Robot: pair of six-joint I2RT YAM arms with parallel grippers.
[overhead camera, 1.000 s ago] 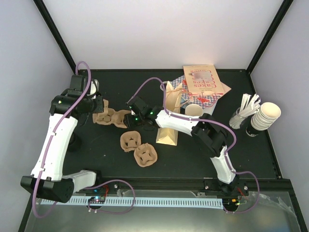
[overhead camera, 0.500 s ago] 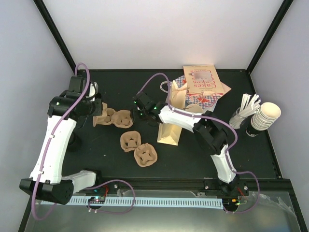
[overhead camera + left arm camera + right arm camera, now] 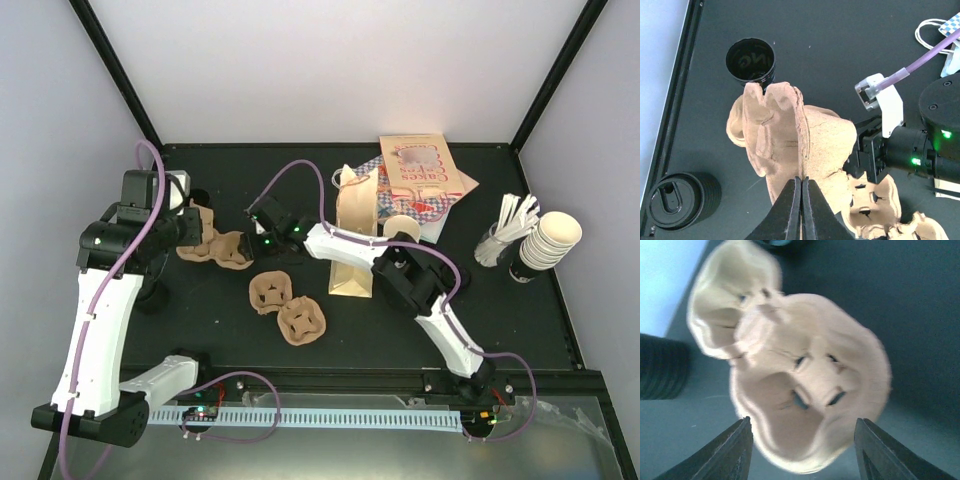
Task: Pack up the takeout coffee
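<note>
A round black cup [image 3: 750, 61], seen from above, stands open on the mat; my left wrist partly hides it in the top view. My left gripper [image 3: 801, 179] [image 3: 186, 236] is shut on the upright wall of a brown moulded cup carrier [image 3: 790, 140] [image 3: 212, 247], which is tilted up just near of that cup. My right gripper [image 3: 802, 427] [image 3: 262, 226] is open at the carrier's other end [image 3: 805, 385], with a finger on each side of one cup pocket. The tan paper bag [image 3: 354, 240] stands right of both grippers.
Two more carriers [image 3: 270, 290] [image 3: 303, 322] lie in the middle. A stack of black lids [image 3: 682, 200] stands by the left edge. A lidless cup [image 3: 400, 228], a printed bag [image 3: 422, 172], stacked cream cups [image 3: 550, 240] and a stirrer holder [image 3: 505, 235] stand to the right.
My left arm has drawn the held carrier to the left and towards the near side. The right gripper has followed it leftward and now straddles its end.
</note>
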